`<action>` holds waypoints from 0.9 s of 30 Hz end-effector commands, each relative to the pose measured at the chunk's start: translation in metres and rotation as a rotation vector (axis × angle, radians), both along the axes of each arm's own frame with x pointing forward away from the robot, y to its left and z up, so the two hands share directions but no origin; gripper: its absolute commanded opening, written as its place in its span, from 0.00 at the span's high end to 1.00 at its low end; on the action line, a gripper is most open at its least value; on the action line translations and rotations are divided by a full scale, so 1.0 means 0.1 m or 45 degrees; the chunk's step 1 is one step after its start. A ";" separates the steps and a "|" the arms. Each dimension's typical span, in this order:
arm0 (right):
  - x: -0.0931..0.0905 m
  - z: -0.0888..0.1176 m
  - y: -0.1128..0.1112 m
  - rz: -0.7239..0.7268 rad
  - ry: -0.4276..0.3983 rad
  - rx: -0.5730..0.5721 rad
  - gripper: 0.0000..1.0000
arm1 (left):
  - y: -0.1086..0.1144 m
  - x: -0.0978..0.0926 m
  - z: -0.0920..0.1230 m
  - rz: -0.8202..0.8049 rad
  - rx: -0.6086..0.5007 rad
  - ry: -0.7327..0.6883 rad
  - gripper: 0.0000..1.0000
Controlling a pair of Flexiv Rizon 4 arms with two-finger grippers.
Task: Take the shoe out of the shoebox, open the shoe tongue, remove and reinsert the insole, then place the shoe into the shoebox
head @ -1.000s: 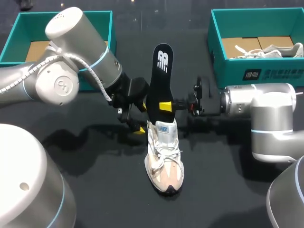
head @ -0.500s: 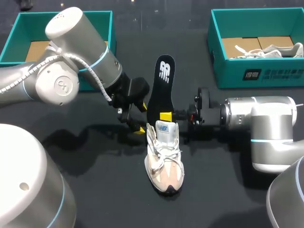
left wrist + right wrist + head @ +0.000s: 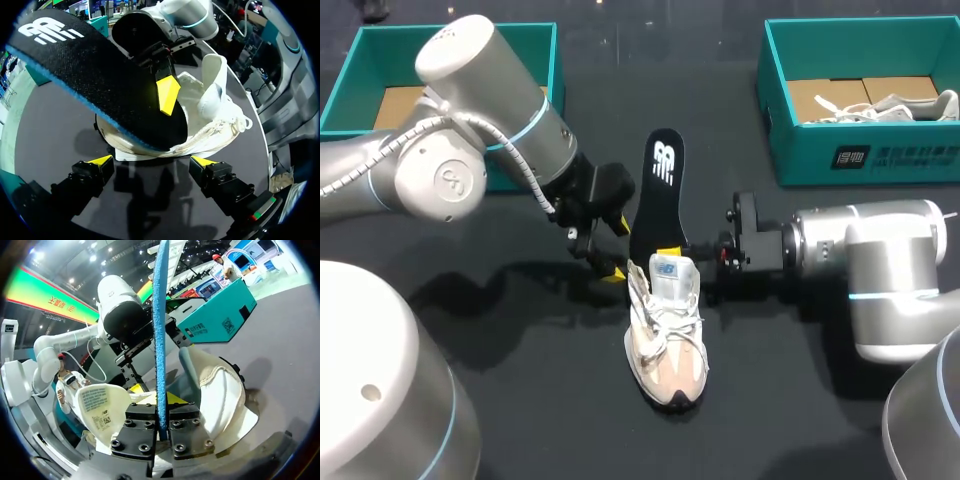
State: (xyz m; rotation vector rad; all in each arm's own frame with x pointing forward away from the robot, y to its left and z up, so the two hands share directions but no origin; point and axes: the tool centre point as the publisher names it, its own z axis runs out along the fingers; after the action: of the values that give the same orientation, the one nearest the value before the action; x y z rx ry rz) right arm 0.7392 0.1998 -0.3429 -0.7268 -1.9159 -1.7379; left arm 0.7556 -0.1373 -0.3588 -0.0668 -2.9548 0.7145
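A beige and white shoe (image 3: 666, 330) stands on the black table, toe toward the near edge. The black insole (image 3: 658, 195) rises upright from its opening, lower end inside the shoe. My right gripper (image 3: 669, 252) is shut on the insole just above the collar; in the right wrist view the blue insole edge (image 3: 161, 330) runs up from between my right gripper (image 3: 162, 425), beside the shoe tongue (image 3: 102, 407). My left gripper (image 3: 617, 248) stands open to the left of the heel; in its own view my left gripper (image 3: 152, 162) faces the shoe (image 3: 212, 107) and insole (image 3: 95, 75) without touching.
A teal shoebox (image 3: 880, 150) at the back right holds another white shoe (image 3: 895, 104). A second teal box (image 3: 360, 40) stands at the back left, partly behind my left arm. Bare black table lies in front of the shoe.
My right gripper has moved down with the insole, pushing its lower end deeper into the shoe. The left arm has stayed where it was.
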 end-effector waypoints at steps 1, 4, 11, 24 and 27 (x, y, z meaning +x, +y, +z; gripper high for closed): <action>-0.08 -0.14 0.02 -0.011 -0.013 0.029 1.00 | 0.00 0.00 0.00 -0.001 0.000 -0.001 0.00; -0.06 -0.09 0.02 -0.004 -0.035 0.045 1.00 | 0.00 0.00 0.00 -0.001 0.000 -0.001 0.00; 0.02 0.00 0.06 0.030 -0.076 0.047 0.85 | 0.00 0.00 0.00 -0.001 0.000 -0.001 0.00; 0.10 0.17 0.10 0.069 -0.158 0.046 0.67 | 0.00 0.00 0.00 -0.001 0.000 -0.001 0.00; 0.10 0.20 0.11 0.073 -0.169 0.043 0.66 | 0.00 0.00 0.00 -0.001 0.000 -0.001 0.00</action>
State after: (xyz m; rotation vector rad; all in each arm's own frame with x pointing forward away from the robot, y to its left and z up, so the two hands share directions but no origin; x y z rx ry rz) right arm 0.7473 0.2100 -0.3238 -0.5547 -1.9634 -1.8255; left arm 0.7556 -0.1374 -0.3588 -0.0668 -2.9548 0.7145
